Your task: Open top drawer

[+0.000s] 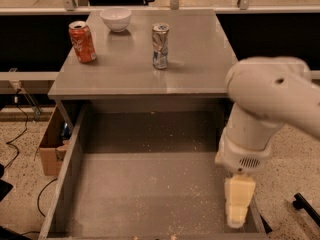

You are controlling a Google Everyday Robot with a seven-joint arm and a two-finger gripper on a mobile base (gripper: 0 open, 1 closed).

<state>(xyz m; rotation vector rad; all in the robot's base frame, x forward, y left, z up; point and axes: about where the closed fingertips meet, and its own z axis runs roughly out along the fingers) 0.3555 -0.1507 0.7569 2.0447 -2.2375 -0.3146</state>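
Note:
The top drawer (145,189) stands pulled far out from under the grey cabinet top. Its deep grey inside is speckled with crumbs. Its front and handle are below the bottom edge of the view. My gripper (237,211) hangs on the white arm (270,109) at the drawer's near right corner, just over the right wall. Its cream-coloured fingers are spread open, pointing down.
On the cabinet top (200,69) stand a red soda can (82,41), a white bowl (116,19) and a silver can (160,45). A cardboard box (50,144) sits on the floor left of the drawer. A black object (306,206) lies at the lower right.

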